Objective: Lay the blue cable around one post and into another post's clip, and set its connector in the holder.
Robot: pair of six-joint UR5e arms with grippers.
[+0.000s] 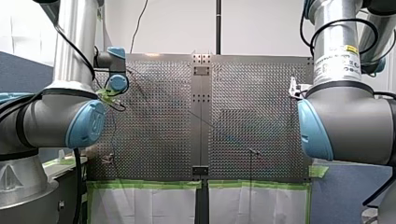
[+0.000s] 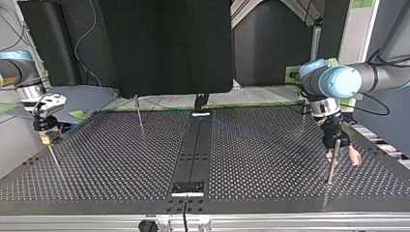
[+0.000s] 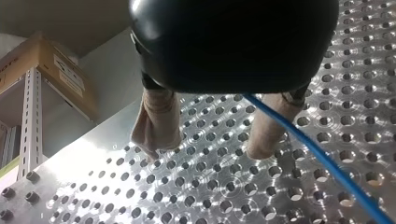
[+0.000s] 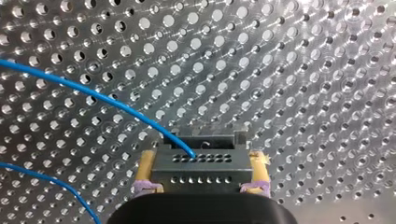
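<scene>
holding the black connector (image 4: 198, 168) clamped between the yellow pads (image 4: 148, 163) of my right pincer (image 4: 201, 158), above the perforated worktop (image 4: 303, 70), not yet sitting in any holder. trailing the blue cable (image 4: 93, 95) out of the connector's face and arcing it away over the holes. hovering my left pincer (image 3: 205, 149) low over the worktop, beige fingers (image 3: 156, 126) spread apart, clamping nothing; running the cable just beside one finger, touching or not, cannot tell. noting in the top view a thin post (image 2: 330, 169) close by my left pincer and a second post (image 2: 139, 113) further back; managing to trace the cable there, though faint. judging the routing as under way: the cable running to the back post's clip and bending there towards the connector.

risking from here: sliding the loose cable out past the open fingers and missing the post; snagging it on a fingertip during a sweep; pulling it taut from the connector end and tilting the connector in the pads, spoiling the seating; leaning tension on a thin post and bending it.
</scene>
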